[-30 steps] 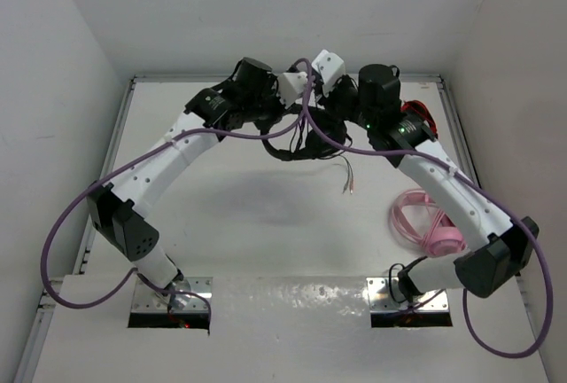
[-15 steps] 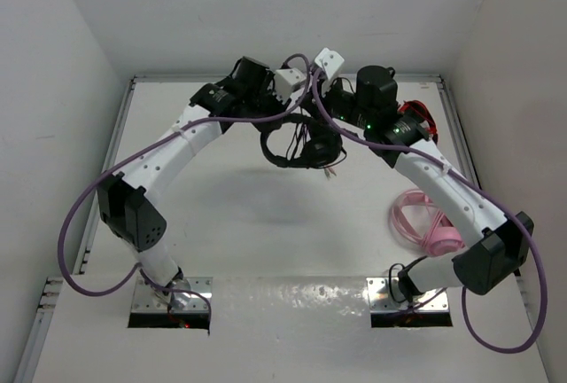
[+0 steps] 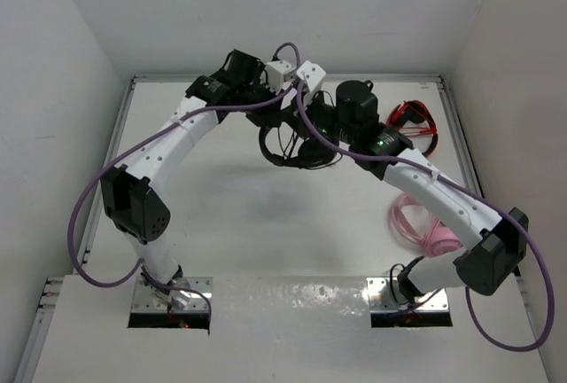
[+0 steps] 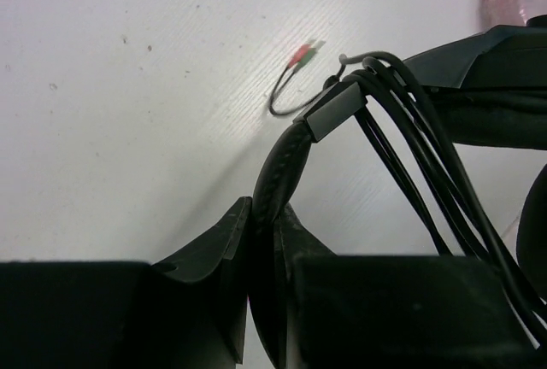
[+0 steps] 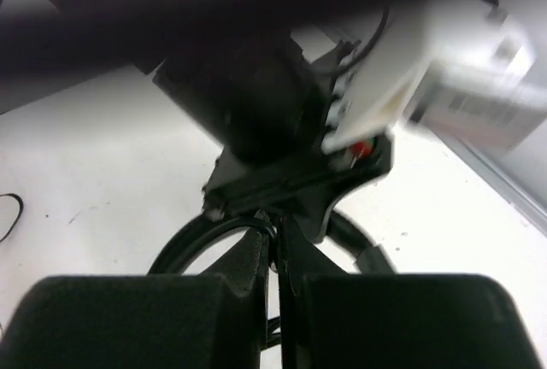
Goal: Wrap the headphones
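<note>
The black headphones (image 3: pixel 297 148) hang at the back middle of the table between my two grippers. My left gripper (image 4: pixel 267 212) is shut on the padded headband (image 4: pixel 286 164). Several turns of the thin black cable (image 4: pixel 410 143) run over the headband beside a small clip. The cable's red and green plugs (image 4: pixel 305 50) dangle above the white table. My right gripper (image 5: pixel 278 231) is shut on a strand of the cable (image 5: pixel 214 231), right in front of the left gripper's body. In the top view both grippers (image 3: pixel 273 115) (image 3: pixel 312 128) are close together above the headphones.
A red headset (image 3: pixel 413 117) lies at the back right near the wall. A pink headset (image 3: pixel 423 223) lies on the right, beside the right arm. Purple arm cables (image 3: pixel 97 206) loop out at both sides. Walls (image 3: pixel 71 64) enclose the table on three sides.
The right gripper has moved left and slightly toward the front. The loose cable end with its plugs has been drawn in toward the headphones. Both grips have held.
</note>
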{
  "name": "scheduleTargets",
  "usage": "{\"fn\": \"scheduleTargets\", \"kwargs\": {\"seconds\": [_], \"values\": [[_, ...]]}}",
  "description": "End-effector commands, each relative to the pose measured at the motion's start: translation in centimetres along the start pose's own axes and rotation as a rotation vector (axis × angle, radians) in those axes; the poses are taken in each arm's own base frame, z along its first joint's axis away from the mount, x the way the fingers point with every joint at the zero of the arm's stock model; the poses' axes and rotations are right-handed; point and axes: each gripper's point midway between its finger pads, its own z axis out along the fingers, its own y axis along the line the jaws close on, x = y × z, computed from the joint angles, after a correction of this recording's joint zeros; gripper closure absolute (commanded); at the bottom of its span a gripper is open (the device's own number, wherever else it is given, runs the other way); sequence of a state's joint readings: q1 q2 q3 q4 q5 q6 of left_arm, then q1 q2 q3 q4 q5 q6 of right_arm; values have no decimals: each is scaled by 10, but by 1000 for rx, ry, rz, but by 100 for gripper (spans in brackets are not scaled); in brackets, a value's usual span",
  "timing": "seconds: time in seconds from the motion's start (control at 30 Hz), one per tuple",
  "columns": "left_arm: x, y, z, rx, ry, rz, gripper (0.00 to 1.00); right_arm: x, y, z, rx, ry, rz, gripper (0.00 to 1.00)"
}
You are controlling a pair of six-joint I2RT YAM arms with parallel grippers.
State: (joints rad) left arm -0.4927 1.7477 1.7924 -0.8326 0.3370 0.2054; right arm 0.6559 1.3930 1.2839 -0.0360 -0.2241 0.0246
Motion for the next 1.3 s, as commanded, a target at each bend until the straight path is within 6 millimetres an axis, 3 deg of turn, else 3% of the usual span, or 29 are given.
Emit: {"fn": "scheduleTargets", "kwargs": {"seconds": [0.0, 0.13, 0.23, 0.27, 0.37, 0.4, 0.43, 0.5, 0.63, 0.73, 0.8, 0.93, 0.97, 1.0, 1.13, 1.27], "values": [[-40, -14, -26, 104, -133, -19, 100, -4, -6, 1, 54, -30, 7, 100], [-38, -27, -37, 168, -137, 33, 100, 11, 0, 7, 64, 31, -20, 100], [-27, -18, -33, 109, -101, 61, 100, 13, -13, 5, 146, 14, 14, 100], [-20, -14, -32, 88, -88, 69, 100, 15, -31, 2, 233, 3, 16, 100], [-11, -9, -36, 39, -72, 123, 100, 18, -59, -3, 338, 15, 53, 100], [-7, -11, -35, 35, -59, 141, 100, 11, -75, -6, 375, 24, 69, 100], [-2, -18, -34, 33, -34, 193, 100, 24, -81, 0, 390, 76, 93, 100], [3, -29, -36, 47, -14, 240, 100, 20, -105, -2, 446, 111, 118, 100], [-3, -49, -45, 122, -32, 262, 100, 36, -129, 4, 472, 176, 155, 100], [-11, -56, -55, 152, -59, 249, 100, 53, -128, 6, 416, 201, 181, 100], [-18, -63, -62, 177, -79, 249, 100, 67, -124, 11, 359, 227, 202, 80], [-34, -73, -68, 239, -118, 201, 100, 77, -104, 27, 205, 235, 234, 61], [-37, -73, -69, 245, -126, 185, 100, 79, -101, 30, 182, 238, 240, 48], [-39, -72, -70, 259, -131, 151, 100, 81, -97, 32, 158, 242, 242, 44], [-54, -61, -80, 245, -169, 115, 100, 89, -90, 29, 96, 244, 264, 43], [-72, -30, -97, 125, -220, 121, 100, 101, -101, 14, 92, 212, 329, 42]]}}
